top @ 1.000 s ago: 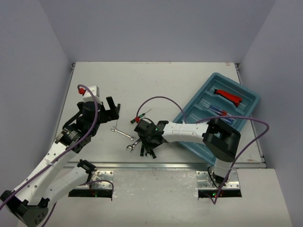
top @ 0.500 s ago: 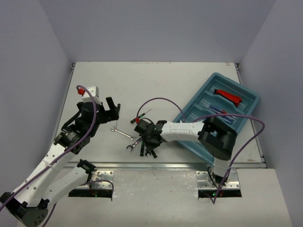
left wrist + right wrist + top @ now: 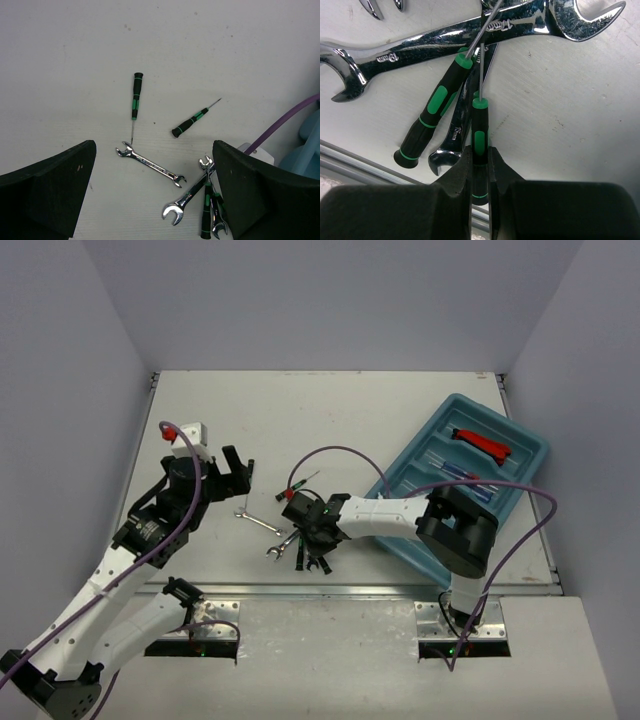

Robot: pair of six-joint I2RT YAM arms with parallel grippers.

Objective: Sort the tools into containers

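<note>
Right wrist view tells you most of it: your right tool (image 3: 480, 162) is clenched on the handle of a black-and-green screwdriver (image 3: 480, 125) that's lying flat on the bench (image 3: 560, 115). Just left of it lies a second screwdriver (image 3: 437, 107) in the same colours, tilted. Both shafts reach up to a large wrench (image 3: 420, 47) lying across the top of the view, and a small wrench (image 3: 451, 150) pokes out from under the two handles. From the top camera you can see this little pile sits near the front edge of the bench, just left of the teal tray (image 3: 520, 495). A red-handled tool (image 3: 482, 443) lies in one of the tray's far compartments, and a blue-handled screwdriver (image 3: 455, 472) in one nearer to you. Your left tool (image 3: 238, 472) hangs over the bench with its fingers spread wide, grasping nothing. Its wrist camera looks down on an upright screwdriver (image 3: 135, 95), a slanted screwdriver (image 3: 192, 120) and a loose wrench (image 3: 150, 164), the upright one's tip touching the wrench.
</note>
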